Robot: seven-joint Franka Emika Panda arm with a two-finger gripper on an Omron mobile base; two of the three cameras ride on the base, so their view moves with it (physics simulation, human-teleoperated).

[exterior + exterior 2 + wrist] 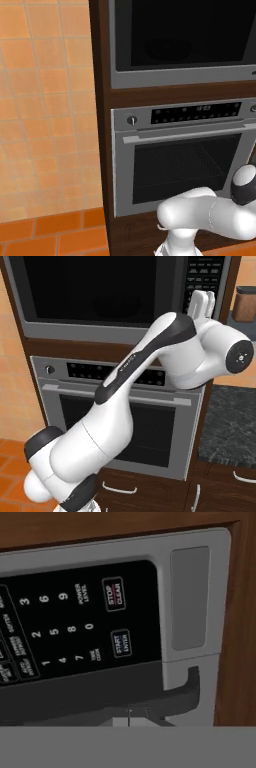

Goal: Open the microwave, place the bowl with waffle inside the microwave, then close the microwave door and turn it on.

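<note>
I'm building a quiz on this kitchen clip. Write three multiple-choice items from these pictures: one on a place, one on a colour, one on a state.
1. Where is the oven relative to the microwave?
A. Above it
B. Directly below it
C. On the floor to its left

2. What colour is the microwave's keypad panel?
A. Black
B. White
C. Red

3. How is the microwave door?
A. Wide open
B. Removed
C. Closed

Answers: 1 B, both base views show the oven under the microwave in one cabinet. 2 A, the hand view shows light labels on black. 3 C, the glass sits flush in its frame in both base views.
</note>
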